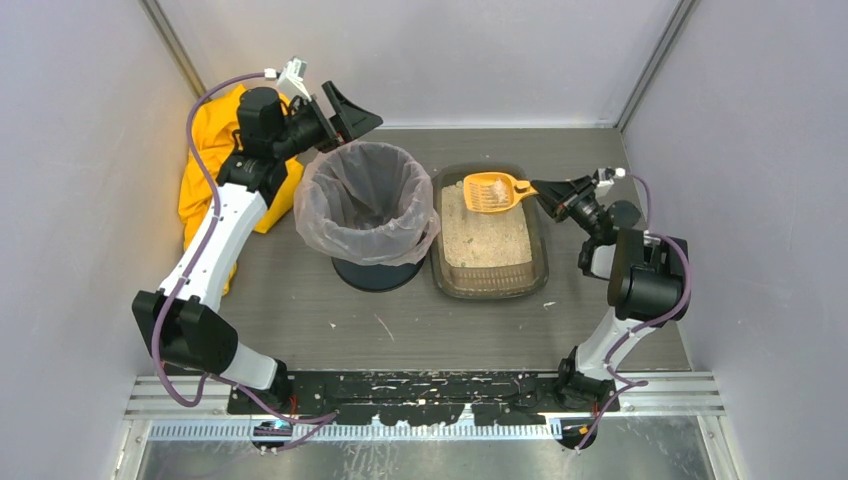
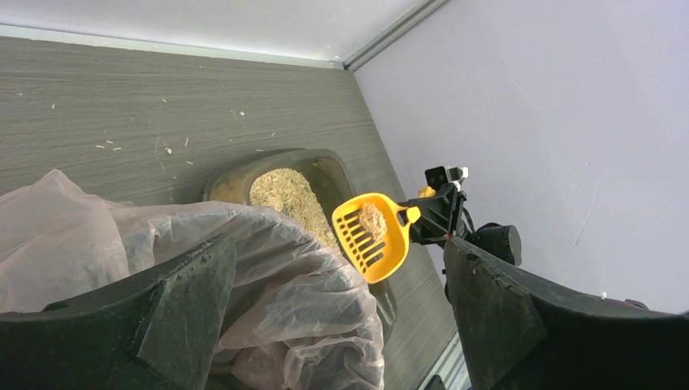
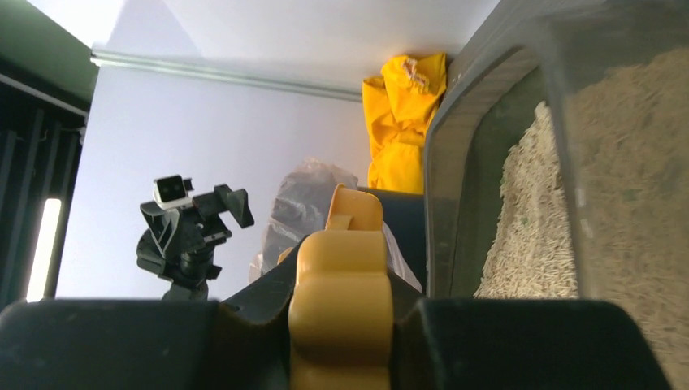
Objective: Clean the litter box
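The top view alone shows the full layout: 1 shallow rectangular translucent brown-grey litter box with beige granular litter lies on the grey wood-grain table, right of centre and just beside 1 round dark bin lined with a clear plastic bag, whose loose edge overlaps the box's left rim. The left wrist and top views show a pale clump lying in the 1 orange slotted plastic scoop, which is held over the box's far end. The right wrist view shows the right gripper clamped on the scoop's handle. The left gripper hangs above the bin's far-left rim with its jaws wide apart, holding nothing. 1 crumpled yellow cloth sits against the left wall behind the left arm. Open tabletop runs from the box's near rim to the 2 arm bases, with scattered grains on it; both side walls stand near.
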